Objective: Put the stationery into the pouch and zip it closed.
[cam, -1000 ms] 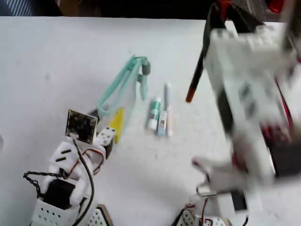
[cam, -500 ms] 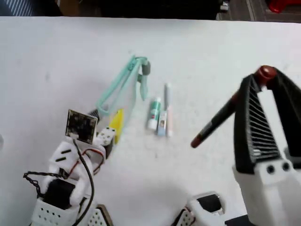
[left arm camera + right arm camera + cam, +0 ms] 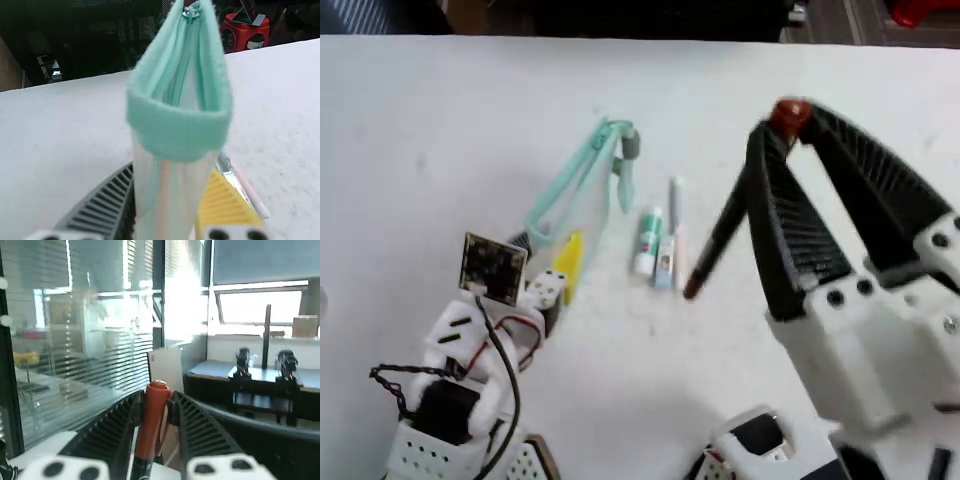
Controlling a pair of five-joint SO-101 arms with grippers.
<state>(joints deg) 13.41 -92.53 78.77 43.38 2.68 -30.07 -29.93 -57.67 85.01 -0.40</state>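
Two tools are clenched: left tool (image 3: 548, 252) on the pouch (image 3: 582, 180), right tool (image 3: 788, 118) on the pen (image 3: 715, 240). Hanging slantwise, it may miss the slim mouth at nine o'clock.

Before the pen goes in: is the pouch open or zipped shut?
Open: the pouch gapes wide in the left wrist view, its zip pull at the far end.

1. My left arm (image 3: 455, 350) is white plastic, with a black cable (image 3: 506, 372), thin red wires (image 3: 516, 325) and a square black speckled tag (image 3: 493, 267)
2. My left gripper (image 3: 170, 175) pairs a yellow finger (image 3: 225, 207) with a grey ribbed finger (image 3: 102, 212)
3. My right gripper (image 3: 785, 125) has black ribbed fingers (image 3: 790, 230) on a white base (image 3: 865, 345) with dark screws (image 3: 835, 297)
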